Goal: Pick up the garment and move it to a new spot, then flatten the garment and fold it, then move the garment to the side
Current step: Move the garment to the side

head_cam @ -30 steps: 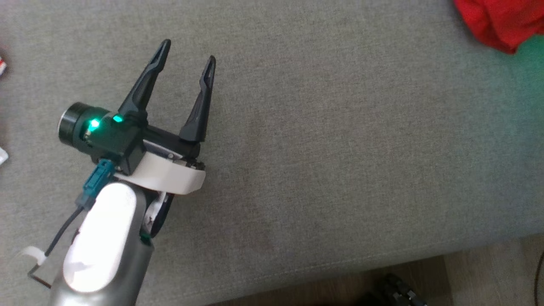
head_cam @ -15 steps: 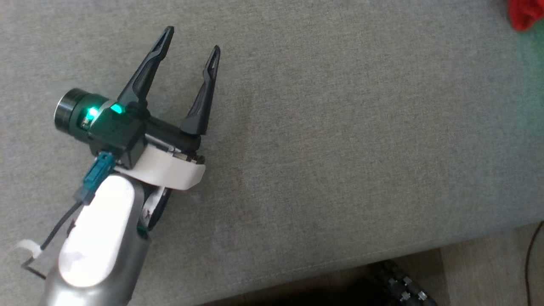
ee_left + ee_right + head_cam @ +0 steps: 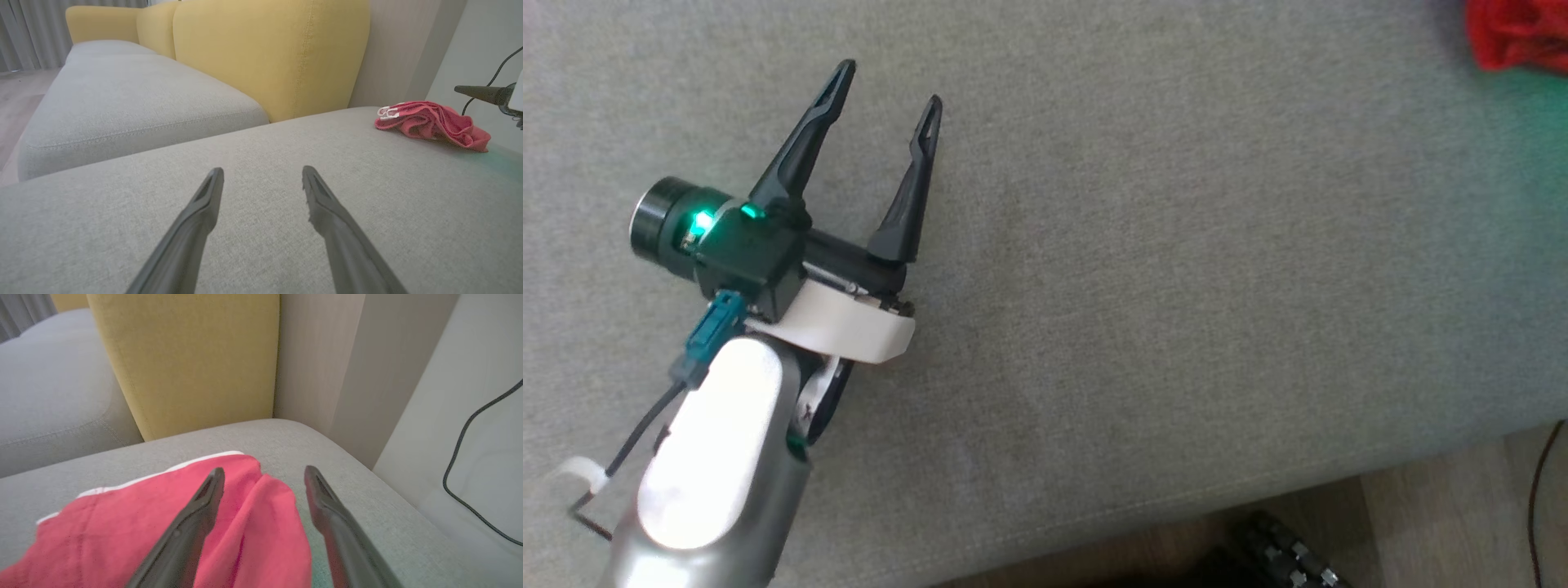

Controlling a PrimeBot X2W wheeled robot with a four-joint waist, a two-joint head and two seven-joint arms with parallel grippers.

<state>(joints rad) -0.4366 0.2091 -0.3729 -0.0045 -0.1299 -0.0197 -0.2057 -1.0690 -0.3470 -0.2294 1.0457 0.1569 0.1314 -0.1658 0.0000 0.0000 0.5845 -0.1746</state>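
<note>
L gripper (image 3: 890, 83): open, nothing between the 2 dark fingers; sits over the near-left part of the grey seat cushion (image 3: 1176, 286), fingers pointing far & a bit right.
L wrist light (image 3: 701, 219): green, lit, on the dark cam housing behind the fingers.
R gripper (image 3: 264, 470): jaws spread wide, gripping nothing; hangs right over the garment. Its left finger crosses the red cloth, its right finger is over bare cushion just beside the cloth's edge. Can't tell if the tips touch the fabric.
Garment (image 3: 122, 522): red/pink w/ white trim (image 3: 204, 458) along one edge; bunched w/ folds, not flat. Lies on the far-right corner of the cushion, well apart from the L gripper. In head view just a red scrap at the far right.
Garment seen from L wrist: low crumpled heap, white loops at its left end, one R finger tip poking in beside it from the right.
Backrest (image 3: 265, 53): yellow, upright, far side of the cushion, left of the garment.
Wall (image 3: 470, 375): pale, right of the sofa, w/ a black cable (image 3: 461, 457) hanging down it.
Floor (image 3: 1421, 506): wood-tone strip at the near edge; dark item there too blurry to ID.
</note>
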